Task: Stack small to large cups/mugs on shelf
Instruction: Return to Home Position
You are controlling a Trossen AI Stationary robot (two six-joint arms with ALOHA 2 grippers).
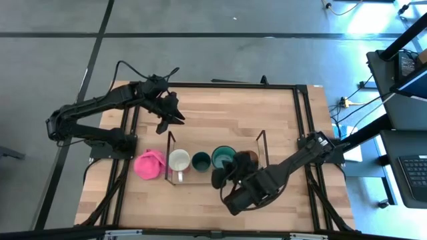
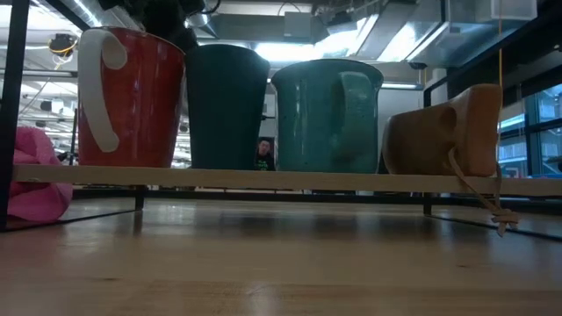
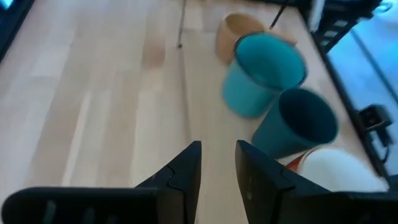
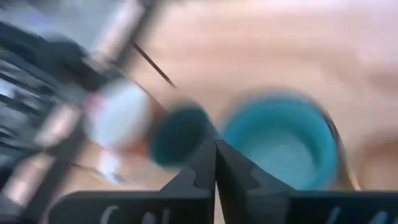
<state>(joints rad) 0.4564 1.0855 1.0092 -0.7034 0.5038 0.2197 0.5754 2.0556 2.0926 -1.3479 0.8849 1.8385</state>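
Note:
Four cups stand in a row on the black wire shelf: the white-rimmed mug with a reddish-brown side, the small dark green cup, the larger teal mug and the tan wooden cup. Each rests on its base on the shelf board. My right gripper is shut and empty, just near-side of the teal mug and above it. My left gripper hovers over bare table on the far side of the shelf, its fingers a little apart and empty.
A pink lumpy item lies just left of the shelf. The black metal frame edges the wooden table. Bare wood lies on the far side of the shelf and along the near edge.

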